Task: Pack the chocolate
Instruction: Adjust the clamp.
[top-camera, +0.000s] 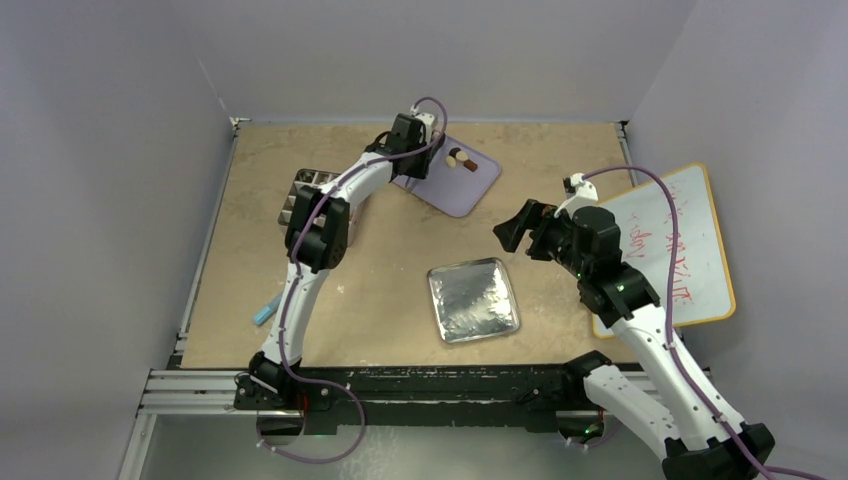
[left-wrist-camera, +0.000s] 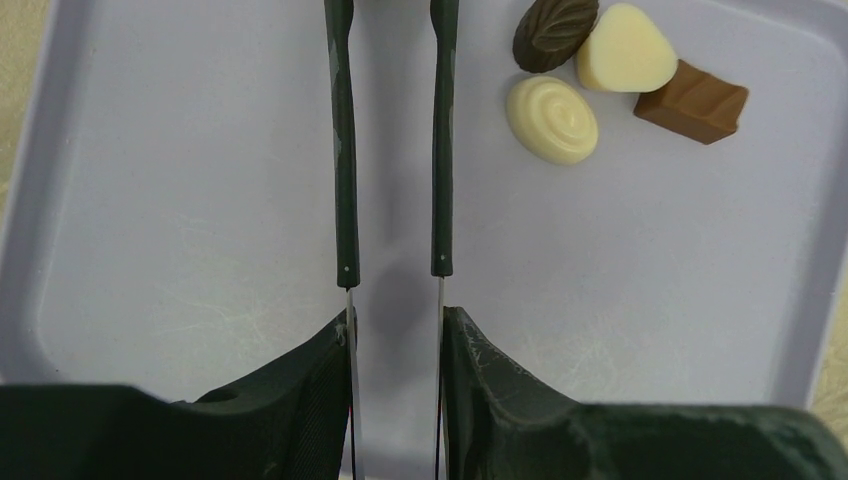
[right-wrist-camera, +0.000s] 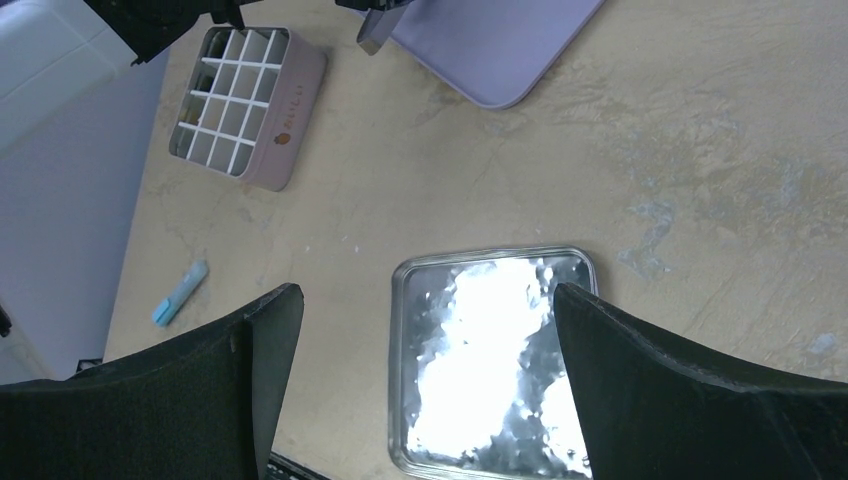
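Note:
Several chocolates (left-wrist-camera: 551, 119), cream-white, dark and mid-brown, lie grouped on a lilac tray (left-wrist-camera: 200, 200) at the table's far side (top-camera: 461, 159). My left gripper (left-wrist-camera: 395, 325) is shut on black tweezers (left-wrist-camera: 345, 150) and hovers over the tray (top-camera: 470, 190), left of the chocolates. The tweezer arms stand apart with nothing seen between them; their tips are out of view. A pink box with white compartments (right-wrist-camera: 240, 100) stands left of the tray, partly hidden by my left arm in the top view (top-camera: 298, 195). My right gripper (right-wrist-camera: 428, 300) is open and empty above a silver lid (right-wrist-camera: 500, 360).
The silver lid (top-camera: 474, 299) lies near the table's front middle. A small light-blue stick (top-camera: 264, 313) lies at the front left. A whiteboard with red writing (top-camera: 670, 250) lies off the table's right edge, under my right arm.

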